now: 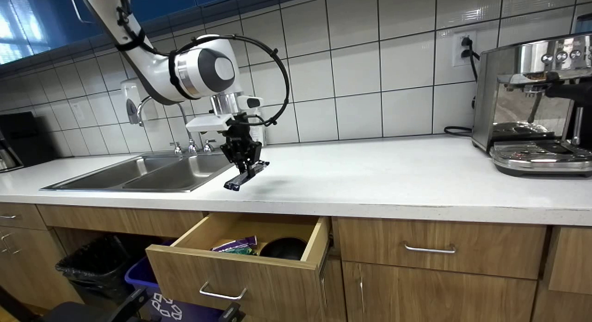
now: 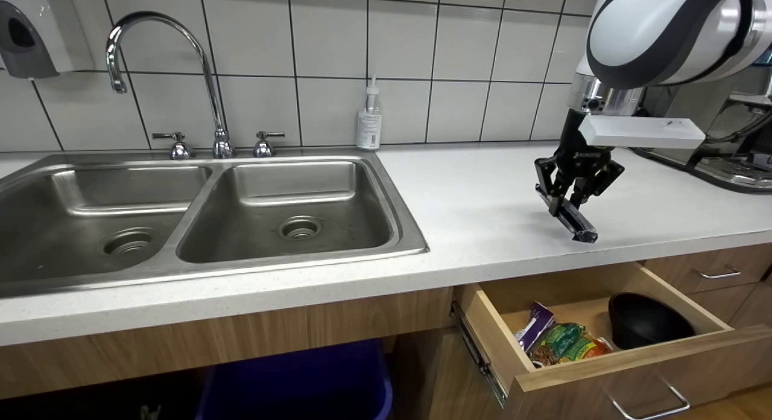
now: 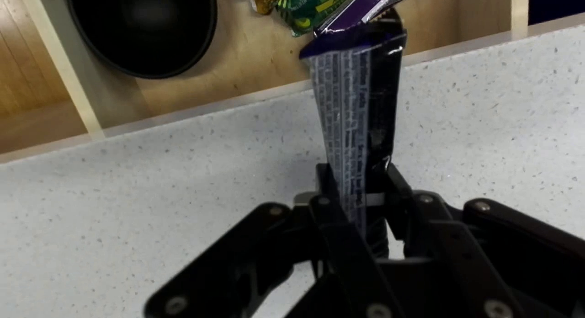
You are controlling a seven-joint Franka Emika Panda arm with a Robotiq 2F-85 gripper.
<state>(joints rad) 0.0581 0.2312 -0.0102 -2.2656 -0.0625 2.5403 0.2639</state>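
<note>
The wrist view alone shows the small print on the wrapped bar (image 3: pixel 347 121); both exterior views add the sink (image 2: pixel 405 221). The bar is long and shiny, grey and black, with 1 dark purple end. The 2 fingers (image 3: pixel 325 183) grip it above the countertop (image 3: pixel 160 226), near the open drawer (image 1: pixel 236 273).

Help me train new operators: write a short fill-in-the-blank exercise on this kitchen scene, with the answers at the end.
1. The pincer holds a long packet ____ its two fingers.
2. Below the countertop, the drawer stands ____, showing what is inside.
3. Inside that drawer, the bowl is coloured ____.
4. The sink has ____ basins.

Missing words, in order: between; open; black; two.
</note>
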